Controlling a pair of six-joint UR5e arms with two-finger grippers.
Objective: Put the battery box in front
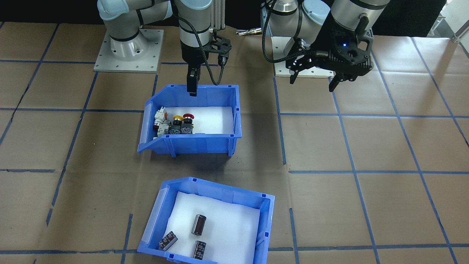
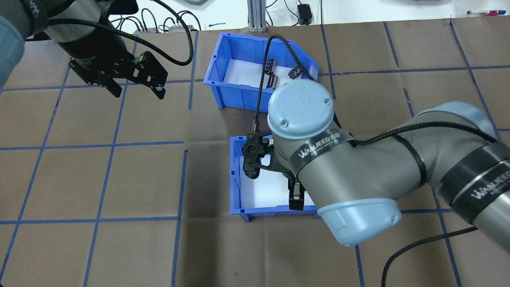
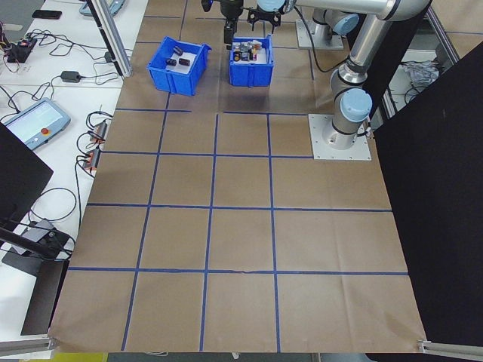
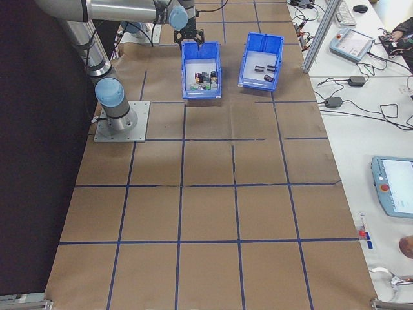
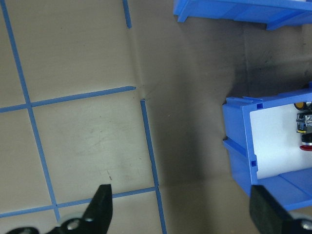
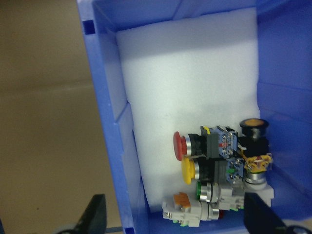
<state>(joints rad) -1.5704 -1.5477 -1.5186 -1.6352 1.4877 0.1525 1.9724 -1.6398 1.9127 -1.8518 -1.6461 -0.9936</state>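
Blue battery box [image 1: 210,220] at counter's [image 1: 366,146] operator-side edge, switch bin [image 1: 194,119] behind it, right claw [image 1: 192,86] spread over bin's rear wall, left claw [image 1: 313,79] wide, empty

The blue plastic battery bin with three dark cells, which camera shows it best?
Exterior front-facing: the blue plastic battery bin sits near, unblocked, all three cells visible. Overhead exterior has the right arm partly covering it; both side views show it small.
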